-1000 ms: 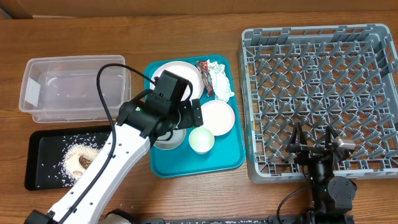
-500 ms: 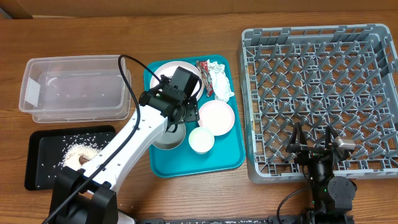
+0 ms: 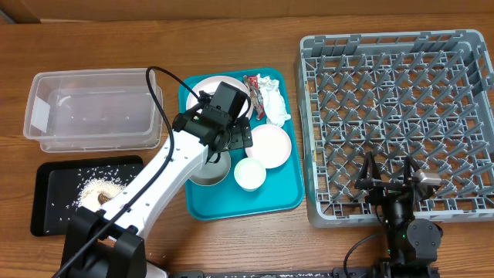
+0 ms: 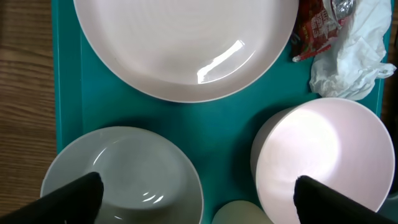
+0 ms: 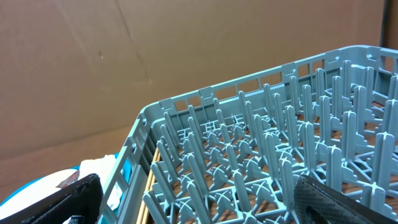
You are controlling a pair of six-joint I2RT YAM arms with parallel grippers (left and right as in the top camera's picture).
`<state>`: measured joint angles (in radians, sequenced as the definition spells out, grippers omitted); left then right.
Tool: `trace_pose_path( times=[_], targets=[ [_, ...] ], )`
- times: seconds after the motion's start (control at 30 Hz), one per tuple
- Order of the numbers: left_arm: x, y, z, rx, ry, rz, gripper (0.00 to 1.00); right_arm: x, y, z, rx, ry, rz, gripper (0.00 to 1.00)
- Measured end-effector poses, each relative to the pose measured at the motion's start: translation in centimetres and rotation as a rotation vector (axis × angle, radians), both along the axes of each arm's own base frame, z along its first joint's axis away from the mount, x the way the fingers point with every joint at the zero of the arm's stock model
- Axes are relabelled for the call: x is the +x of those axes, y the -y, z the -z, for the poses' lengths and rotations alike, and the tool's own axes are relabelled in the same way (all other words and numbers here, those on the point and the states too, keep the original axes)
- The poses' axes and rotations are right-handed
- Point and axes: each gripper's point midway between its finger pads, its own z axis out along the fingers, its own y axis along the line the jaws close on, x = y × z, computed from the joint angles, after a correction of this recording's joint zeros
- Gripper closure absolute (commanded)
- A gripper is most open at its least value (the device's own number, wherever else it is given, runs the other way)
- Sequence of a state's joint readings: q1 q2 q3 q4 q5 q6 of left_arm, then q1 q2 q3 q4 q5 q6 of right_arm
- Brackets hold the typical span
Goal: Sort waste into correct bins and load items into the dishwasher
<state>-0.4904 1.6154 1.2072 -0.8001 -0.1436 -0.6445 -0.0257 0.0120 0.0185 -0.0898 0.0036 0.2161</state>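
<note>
Since a sec ago, L arm has swung further out over the teal tray point(image 4: 67, 93); in the last half sec it has barely shifted. L end effector point(image 4: 199, 186) hangs above the tray, fingers spread wide, nothing held and, as far as I can tell, nothing touched. One fingertip sits over the grey-white bowl point(image 4: 124, 177), the other over the pink bowl point(image 4: 317, 155), w/ the small white cup point(image 4: 239, 213) peeking in below the gap between them. Flat white plate point(image 4: 186, 43) lies just ahead of the fingers. Red snack wrapper point(image 4: 314, 28) and crumpled napkin point(image 4: 354, 56) lie beyond the pink-bowl side, touching each other.

Clear tub point(image 3: 93, 108) is off to the outer side of the L end effector on the bench point(image 3: 154, 46); black tray point(image 3: 46, 201) w/ rice point(image 3: 99, 188) sits back toward the arm's base.

R end effector point(image 3: 388, 177) hasn't moved: also wide open, empty, parked over the near edge of the grey dish rack point(image 3: 401, 100), which holds no tableware.
</note>
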Motion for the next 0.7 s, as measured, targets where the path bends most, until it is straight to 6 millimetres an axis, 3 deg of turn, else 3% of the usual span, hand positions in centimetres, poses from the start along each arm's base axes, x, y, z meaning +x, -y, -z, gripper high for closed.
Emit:
trace_pose_path(
  times=[0.7],
  targets=[
    [0.02, 0.0, -0.01, 0.008, 0.002, 0.019, 0.0, 0.0, -0.01, 0.0, 0.0, 0.0, 0.0, 0.0]
  ],
)
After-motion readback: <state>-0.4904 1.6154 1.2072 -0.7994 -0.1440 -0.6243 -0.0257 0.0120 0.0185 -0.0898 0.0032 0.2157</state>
